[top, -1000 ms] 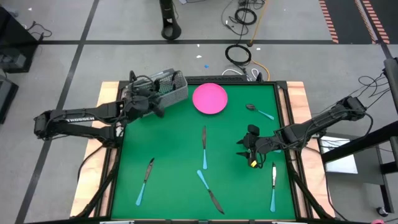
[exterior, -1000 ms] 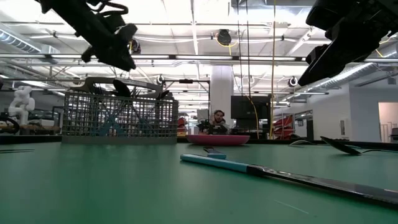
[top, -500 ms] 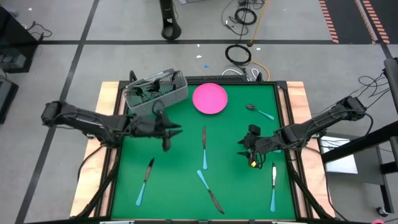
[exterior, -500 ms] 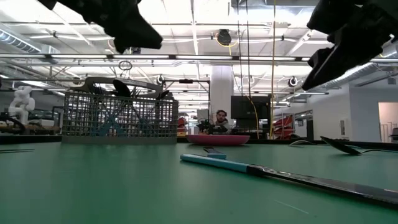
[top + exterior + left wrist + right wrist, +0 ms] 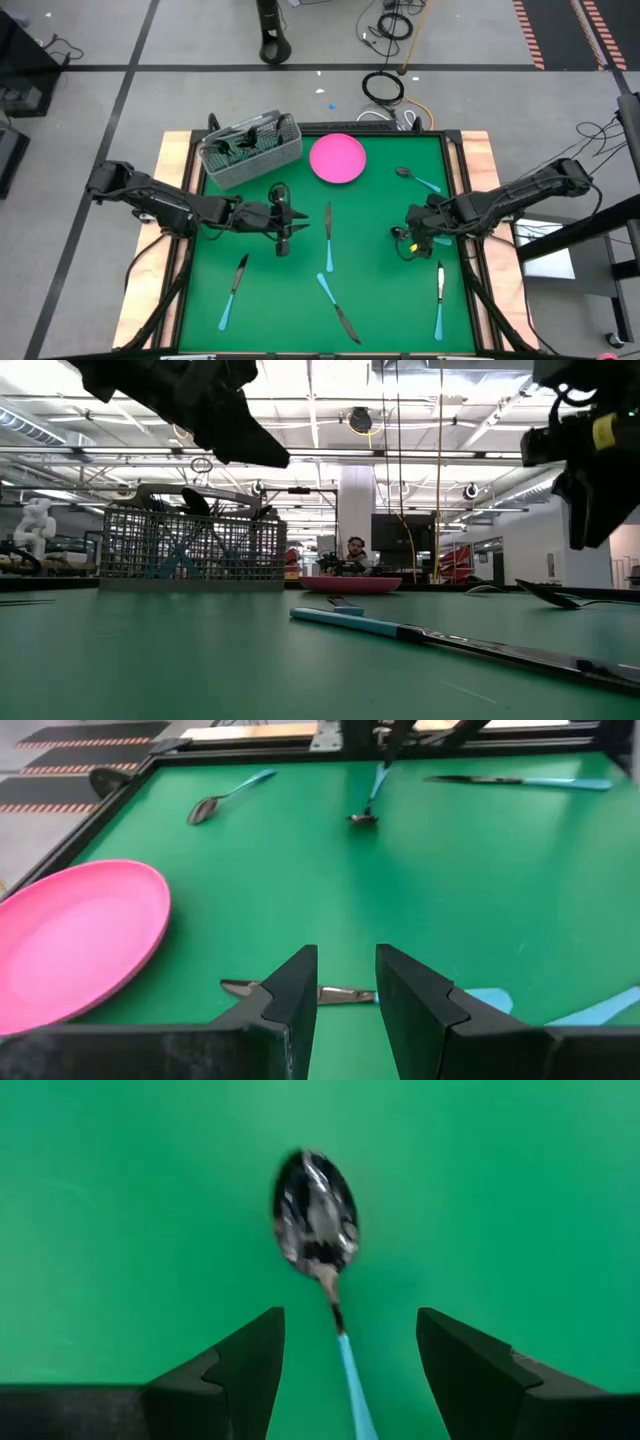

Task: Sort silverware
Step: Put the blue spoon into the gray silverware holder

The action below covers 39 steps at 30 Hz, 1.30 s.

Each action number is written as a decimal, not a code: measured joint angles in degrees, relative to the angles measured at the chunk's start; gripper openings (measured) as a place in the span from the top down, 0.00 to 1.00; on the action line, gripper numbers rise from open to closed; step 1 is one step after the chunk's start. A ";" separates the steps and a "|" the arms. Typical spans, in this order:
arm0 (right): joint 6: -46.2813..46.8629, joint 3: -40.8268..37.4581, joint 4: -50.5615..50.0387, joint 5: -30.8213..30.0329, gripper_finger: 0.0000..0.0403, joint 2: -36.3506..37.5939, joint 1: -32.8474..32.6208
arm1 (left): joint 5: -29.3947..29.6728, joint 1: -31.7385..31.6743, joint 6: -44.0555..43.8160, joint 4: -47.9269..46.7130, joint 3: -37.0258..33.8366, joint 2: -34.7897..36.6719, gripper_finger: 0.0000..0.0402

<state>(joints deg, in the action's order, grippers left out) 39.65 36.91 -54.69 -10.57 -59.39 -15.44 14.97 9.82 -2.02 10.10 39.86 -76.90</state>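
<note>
Silverware lies scattered on the green table: a blue-handled knife (image 5: 327,235) in the middle, another knife (image 5: 338,308) near the front, a third (image 5: 233,290) at the left, a fourth (image 5: 439,300) at the right and a blue-handled spoon (image 5: 415,180) at the far right. My left gripper (image 5: 285,218) hovers open just left of the middle knife (image 5: 300,992), which lies across beyond its fingertips (image 5: 345,990). My right gripper (image 5: 414,226) points down, open, over a blue-handled spoon (image 5: 316,1210) lying between its fingers without touching them.
A grey wire basket (image 5: 250,150) with silverware in it stands at the far left, and the pink plate (image 5: 337,158) lies beside it. In the low view the basket (image 5: 190,550) and plate (image 5: 350,584) stand far back. A person sits in the room beyond.
My left gripper has swung from above the basket toward the table's middle and near side, ending beside the middle knife. My right gripper has tipped from slanting to pointing straight down and shifted slightly toward the right edge. No silverware has moved.
</note>
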 joint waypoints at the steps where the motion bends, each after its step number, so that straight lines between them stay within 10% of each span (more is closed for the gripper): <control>1: 0.05 -0.32 -0.46 -0.06 0.46 -0.26 0.00 | -0.59 0.00 0.16 0.27 0.00 0.02 0.73; 32: 0.04 -13.51 14.33 1.98 0.47 -4.27 1.17 | -2.96 0.22 1.05 2.64 0.00 0.04 0.73; 39: 0.22 -13.86 15.06 3.80 0.66 -5.11 1.12 | -2.98 0.22 1.05 2.75 0.00 0.07 0.73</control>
<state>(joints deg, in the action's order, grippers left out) 39.88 23.05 -39.63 -6.76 -64.51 -14.33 11.99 10.04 -0.97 12.84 39.86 -76.84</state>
